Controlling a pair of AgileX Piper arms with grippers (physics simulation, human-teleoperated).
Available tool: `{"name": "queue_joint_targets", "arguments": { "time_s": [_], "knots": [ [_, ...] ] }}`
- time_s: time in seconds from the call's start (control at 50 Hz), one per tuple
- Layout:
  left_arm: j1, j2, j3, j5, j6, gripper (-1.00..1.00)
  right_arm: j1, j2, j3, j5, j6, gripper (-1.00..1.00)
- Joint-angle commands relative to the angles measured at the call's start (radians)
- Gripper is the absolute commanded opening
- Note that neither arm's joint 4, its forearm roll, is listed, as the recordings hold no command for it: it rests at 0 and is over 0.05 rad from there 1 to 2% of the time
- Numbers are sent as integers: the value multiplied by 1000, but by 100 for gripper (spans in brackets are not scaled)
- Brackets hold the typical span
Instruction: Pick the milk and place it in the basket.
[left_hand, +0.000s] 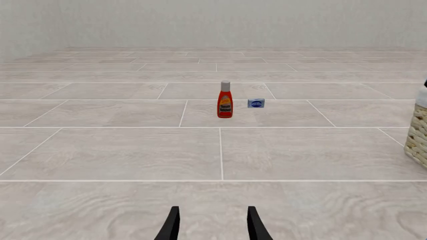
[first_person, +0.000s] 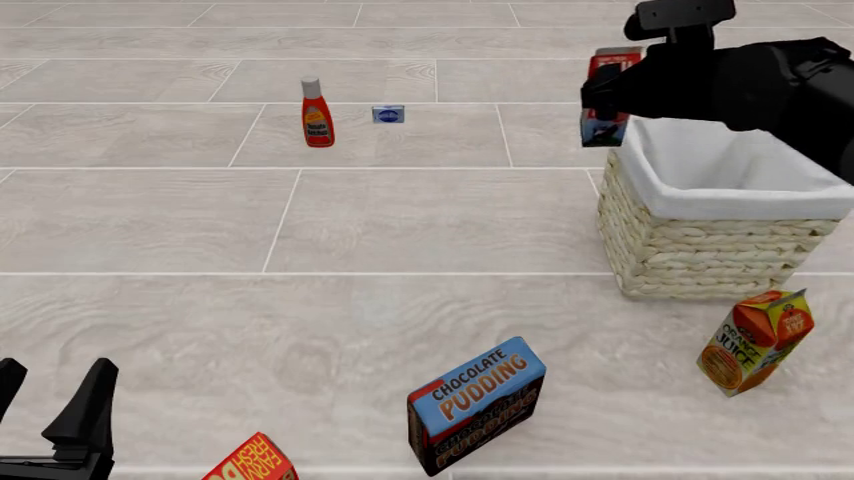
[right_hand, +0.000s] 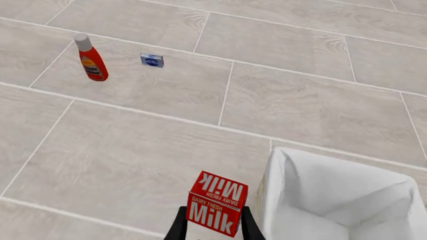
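Note:
My right gripper (first_person: 607, 95) is shut on the milk (first_person: 609, 98), a narrow carton with a red top and a blue lower part, and holds it in the air just beyond the far left corner of the basket (first_person: 707, 245). The right wrist view shows the milk's red top (right_hand: 217, 202) between my fingers, beside the basket's white lining (right_hand: 333, 200). My left gripper (first_person: 47, 405) is open and empty at the near left; its fingertips (left_hand: 173, 222) show in the left wrist view, and the basket's edge (left_hand: 418, 135) at its side.
A red ketchup bottle (first_person: 316, 113) and a small blue box (first_person: 388, 114) stand far back. An orange juice carton (first_person: 755, 342) leans near the basket's front. A chocolate pudding box (first_person: 477, 403) and a red box (first_person: 254, 462) lie near the front edge.

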Motion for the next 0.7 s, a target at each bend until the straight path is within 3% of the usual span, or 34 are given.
{"name": "queue_joint_targets", "arguments": {
  "time_s": [0.02,0.34,0.7],
  "knots": [
    [0,0,0,0,0,100,-91,-80,54,-38,30,-100],
    [0,0,0,0,0,100,-204,-62,99,-137,46,-100],
    [0,0,0,0,0,100,-278,-18,69,-150,50,-100]
  ]
}}
